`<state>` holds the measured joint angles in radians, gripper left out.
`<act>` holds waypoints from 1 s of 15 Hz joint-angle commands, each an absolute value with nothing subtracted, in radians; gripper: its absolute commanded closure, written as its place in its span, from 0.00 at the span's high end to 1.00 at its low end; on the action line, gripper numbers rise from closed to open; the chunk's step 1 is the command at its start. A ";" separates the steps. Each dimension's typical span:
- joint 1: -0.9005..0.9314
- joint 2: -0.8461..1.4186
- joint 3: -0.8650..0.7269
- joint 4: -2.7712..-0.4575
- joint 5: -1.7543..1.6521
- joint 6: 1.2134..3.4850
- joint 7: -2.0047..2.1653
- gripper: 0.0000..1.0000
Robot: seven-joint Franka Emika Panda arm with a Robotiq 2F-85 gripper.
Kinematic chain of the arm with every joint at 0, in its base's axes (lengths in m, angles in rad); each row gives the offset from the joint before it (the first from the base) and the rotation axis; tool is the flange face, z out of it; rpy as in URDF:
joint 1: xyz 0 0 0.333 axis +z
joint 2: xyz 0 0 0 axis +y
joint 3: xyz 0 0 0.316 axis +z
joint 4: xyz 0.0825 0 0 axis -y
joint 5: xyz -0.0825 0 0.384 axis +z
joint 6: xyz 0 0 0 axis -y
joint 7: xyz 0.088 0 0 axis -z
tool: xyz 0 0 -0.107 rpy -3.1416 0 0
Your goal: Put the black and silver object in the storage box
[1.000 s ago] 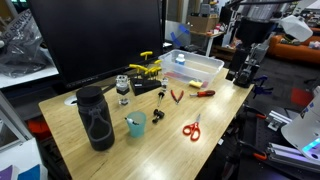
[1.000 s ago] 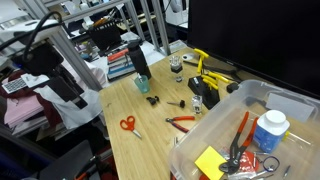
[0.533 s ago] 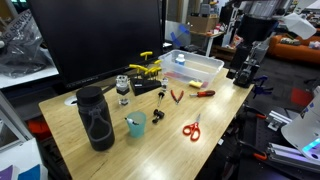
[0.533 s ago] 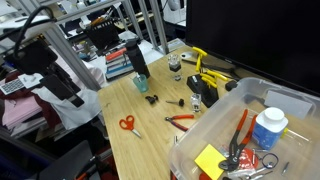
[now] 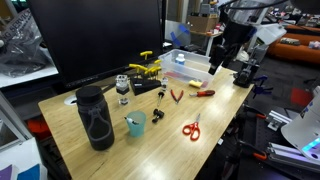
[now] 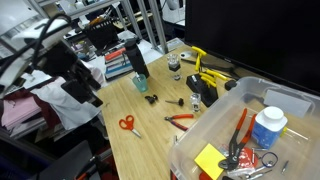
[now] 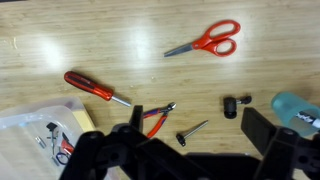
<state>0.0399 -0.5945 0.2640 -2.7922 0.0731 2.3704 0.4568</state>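
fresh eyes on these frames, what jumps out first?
The red-handled scissors stand out, lying apart from the other tools on the wooden table. Next come the tall black bottle near one corner and the clear storage box, already cluttered, at the opposite end.

Wrist view, from gripper (image 7: 195, 125): small object (image 7: 192, 132) seen between fingers (image 7: 262, 130), pliers (image 7: 158, 118) just left of it. Screwdriver (image 7: 95, 87) farther left; box (image 7: 40, 112) at far left. Knob (image 7: 237, 104) right of small object; cup (image 7: 297, 108) beyond knob, at view edge. Scissors (image 7: 205, 40) farthest ahead, well apart from rest. All on table (image 7: 100, 30). In an exterior view: gripper above table end by box; bottle (image 5: 95, 117), jar (image 5: 123, 88) toward end away from gripper.
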 commanded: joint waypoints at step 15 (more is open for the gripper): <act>-0.021 -0.222 0.223 -2.708 0.062 2.618 0.660 1.00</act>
<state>-0.0375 -0.2513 0.2496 -2.7208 0.0692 2.5882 0.6482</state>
